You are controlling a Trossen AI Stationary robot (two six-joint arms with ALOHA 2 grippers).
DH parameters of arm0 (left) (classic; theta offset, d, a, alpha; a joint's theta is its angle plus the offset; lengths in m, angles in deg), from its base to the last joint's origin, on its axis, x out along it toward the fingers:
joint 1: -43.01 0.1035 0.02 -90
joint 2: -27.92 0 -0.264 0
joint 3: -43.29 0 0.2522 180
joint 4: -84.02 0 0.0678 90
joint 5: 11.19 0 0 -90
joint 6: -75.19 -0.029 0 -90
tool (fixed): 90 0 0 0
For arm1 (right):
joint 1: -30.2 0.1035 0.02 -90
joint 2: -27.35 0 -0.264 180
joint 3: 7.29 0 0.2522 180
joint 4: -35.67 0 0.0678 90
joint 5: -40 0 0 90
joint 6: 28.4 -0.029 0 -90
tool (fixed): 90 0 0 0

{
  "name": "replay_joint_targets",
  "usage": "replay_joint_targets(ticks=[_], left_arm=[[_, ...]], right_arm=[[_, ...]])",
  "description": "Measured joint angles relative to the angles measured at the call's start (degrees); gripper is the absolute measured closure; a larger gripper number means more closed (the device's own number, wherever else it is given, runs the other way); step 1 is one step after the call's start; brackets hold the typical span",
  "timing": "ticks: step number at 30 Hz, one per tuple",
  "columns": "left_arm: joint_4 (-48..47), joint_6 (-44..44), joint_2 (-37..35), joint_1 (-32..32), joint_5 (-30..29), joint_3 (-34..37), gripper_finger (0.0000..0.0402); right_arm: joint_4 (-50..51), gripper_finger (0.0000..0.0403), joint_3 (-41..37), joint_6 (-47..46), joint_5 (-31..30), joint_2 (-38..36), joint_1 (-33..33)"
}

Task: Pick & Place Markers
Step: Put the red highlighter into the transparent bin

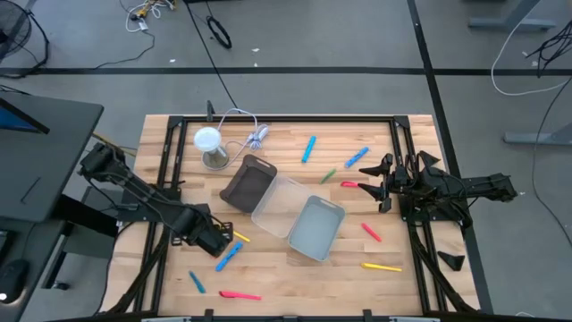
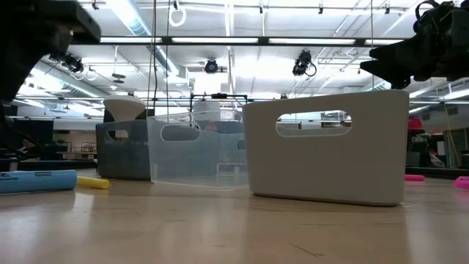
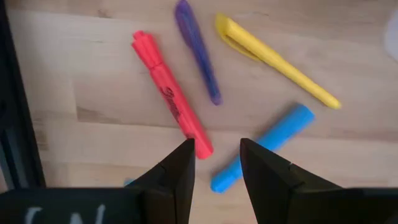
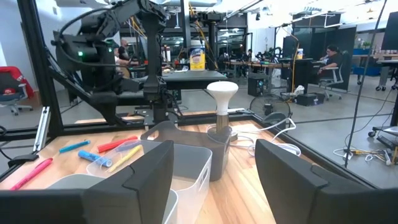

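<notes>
Markers lie flat and scattered on the wooden table [image 1: 286, 277]. My left gripper [image 3: 217, 165] hovers open above a red marker [image 3: 171, 102], a purple one [image 3: 198, 50], a yellow one [image 3: 277, 62] and a blue one [image 3: 264, 146], at the table's near left [image 1: 223, 240]. It touches none of them. My right gripper [image 1: 380, 183] is open and empty at the table's right, beside a pink marker [image 1: 350, 184]. Its fingers stand wide apart in the right wrist view [image 4: 214, 180].
A dark grey bin [image 1: 248, 182], a clear bin [image 1: 277, 204] and a white bin [image 1: 315, 228] stand in a row at mid-table. A white lamp [image 1: 210, 143] and a cable bundle [image 1: 255, 134] are at the far left. More markers lie at the far side [image 1: 308, 148], near right [image 1: 382, 266] and near left [image 1: 239, 294].
</notes>
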Motion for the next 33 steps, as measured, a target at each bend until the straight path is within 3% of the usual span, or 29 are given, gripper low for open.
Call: replay_joint_targets(ticks=[18,33], left_arm=[[13.0,7.1,3.4,-5.1,0.0,9.0,0.0269],[16.6,7.0,7.7,-5.5,-0.7,9.3,0.0269]], right_arm=[[0.0,0.0174,0.0,0.0,0.0,0.0,0.0],[0.0,0.0174,0.0,0.0,0.0,0.0,0.0]])
